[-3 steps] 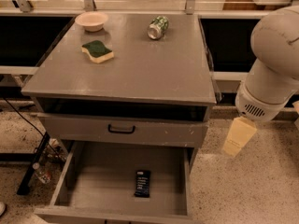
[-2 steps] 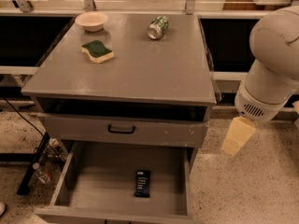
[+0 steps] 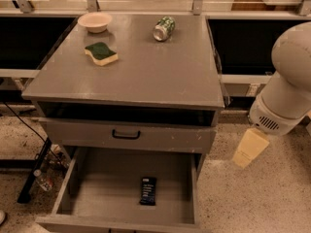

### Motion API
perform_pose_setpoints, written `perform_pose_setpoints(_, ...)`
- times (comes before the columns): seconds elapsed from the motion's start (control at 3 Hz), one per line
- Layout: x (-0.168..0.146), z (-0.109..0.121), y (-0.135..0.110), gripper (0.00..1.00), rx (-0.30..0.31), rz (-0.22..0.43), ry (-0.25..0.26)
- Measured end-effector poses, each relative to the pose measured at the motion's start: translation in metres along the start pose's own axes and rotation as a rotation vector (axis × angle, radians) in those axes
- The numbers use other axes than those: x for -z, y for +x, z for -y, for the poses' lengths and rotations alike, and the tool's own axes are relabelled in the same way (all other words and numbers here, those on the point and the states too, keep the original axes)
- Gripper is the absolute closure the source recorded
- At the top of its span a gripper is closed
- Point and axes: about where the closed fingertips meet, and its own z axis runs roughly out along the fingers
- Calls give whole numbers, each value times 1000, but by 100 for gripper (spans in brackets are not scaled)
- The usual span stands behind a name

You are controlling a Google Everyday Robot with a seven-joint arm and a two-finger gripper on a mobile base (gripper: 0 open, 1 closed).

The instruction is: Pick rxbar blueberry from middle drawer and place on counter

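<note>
Middle drawer (image 3: 107, 193): we see it pulled out, below a drawer front (image 3: 165, 137) with a black handle.
Inside the drawer: the rxbar blueberry (image 3: 148, 191) lies flat on the grey floor, right of the middle, near the front wall.
Wrapper: dark with pale lettering; we cannot read it.
Counter (image 3: 146, 72): carries a pale bowl (image 3: 95, 22), a green-topped sponge (image 3: 101, 53) and a green-white can (image 3: 164, 28) lying on its side.
Can label: not readable.
Gripper (image 3: 250, 147): at the right, beside the cabinet, over the floor; we cannot tell its state.
</note>
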Motion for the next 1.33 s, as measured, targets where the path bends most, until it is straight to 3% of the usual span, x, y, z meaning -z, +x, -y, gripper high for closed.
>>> perform_pose_setpoints(0.33,-34,-16,20,0,0,-20,-49)
perform_pose_setpoints(0.67,-34,-16,20,0,0,-19,-48)
perform_pose_setpoints(1.33,-84,-27,-6,0,-84,-5,-90)
